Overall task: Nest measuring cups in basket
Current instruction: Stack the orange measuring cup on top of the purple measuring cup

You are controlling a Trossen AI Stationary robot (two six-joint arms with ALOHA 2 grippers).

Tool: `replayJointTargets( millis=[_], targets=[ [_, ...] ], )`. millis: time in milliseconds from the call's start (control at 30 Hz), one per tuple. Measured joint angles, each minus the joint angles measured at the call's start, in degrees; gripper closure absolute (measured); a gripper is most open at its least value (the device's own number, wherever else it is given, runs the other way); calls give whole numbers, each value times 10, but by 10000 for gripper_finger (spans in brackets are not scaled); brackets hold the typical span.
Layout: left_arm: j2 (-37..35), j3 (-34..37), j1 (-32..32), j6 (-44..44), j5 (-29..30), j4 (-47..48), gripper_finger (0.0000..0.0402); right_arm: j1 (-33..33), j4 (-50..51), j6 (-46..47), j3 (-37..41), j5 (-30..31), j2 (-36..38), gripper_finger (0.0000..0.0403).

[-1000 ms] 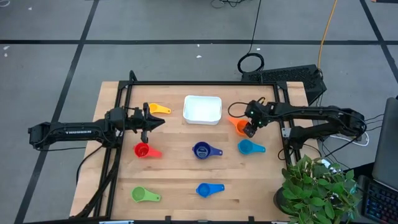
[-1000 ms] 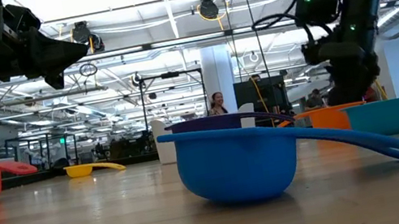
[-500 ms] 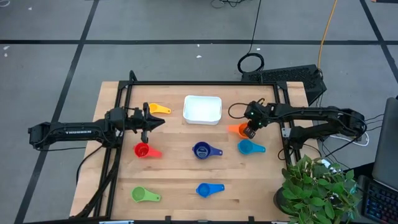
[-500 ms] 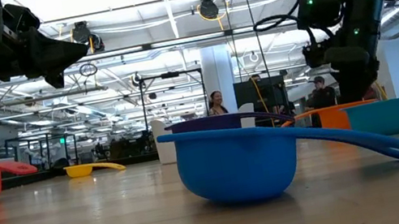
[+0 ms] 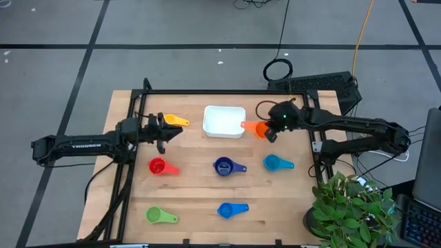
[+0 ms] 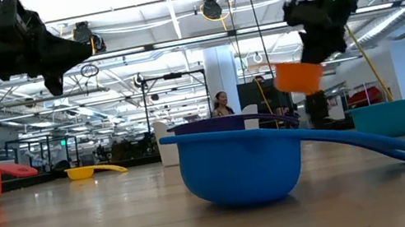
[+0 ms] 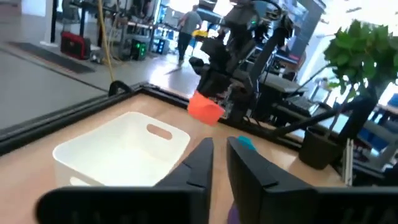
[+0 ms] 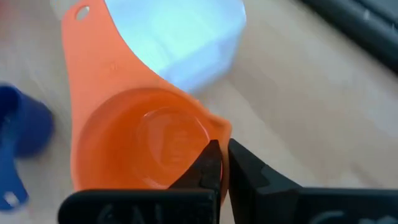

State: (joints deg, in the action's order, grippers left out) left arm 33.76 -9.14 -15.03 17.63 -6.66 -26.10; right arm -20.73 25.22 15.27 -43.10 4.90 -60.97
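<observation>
The right gripper (image 5: 273,129), clamped on the orange measuring cup's (image 5: 258,128) rim, hangs beside the basket's (image 5: 224,121) right wall; handle points basketward; the left gripper (image 5: 164,131), nearly closed, holds nothing.

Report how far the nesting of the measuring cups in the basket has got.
Done: nothing; the basket holds no cup. In hand: the right gripper is shut on the orange cup's rim, lifted beside the basket. Left: yellow, red, navy, teal, blue and green cups lie on the table. The left gripper waits near yellow.
</observation>
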Motion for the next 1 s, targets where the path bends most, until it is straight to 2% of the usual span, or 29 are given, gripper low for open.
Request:
replayJointTargets(
  millis=[167,333,533,667,833,1000],
  targets=[
    [14,-73,0,5,-1,102,262,20,-73,-27,-34,10,-9,402],
    [61,-157,0,6,22,152,166,47,-76,-73,-98,19,-34,402],
    [138,-235,0,9,14,180,92,103,-69,-174,-157,100,-82,402],
    [210,-299,0,9,-15,256,77,141,-69,-256,-188,194,-126,403],
    [285,-380,0,-15,-23,359,89,179,-76,-351,-220,319,-178,403],
    [334,-430,0,-26,-28,379,106,203,-139,-430,-229,372,-209,403]
  ],
)
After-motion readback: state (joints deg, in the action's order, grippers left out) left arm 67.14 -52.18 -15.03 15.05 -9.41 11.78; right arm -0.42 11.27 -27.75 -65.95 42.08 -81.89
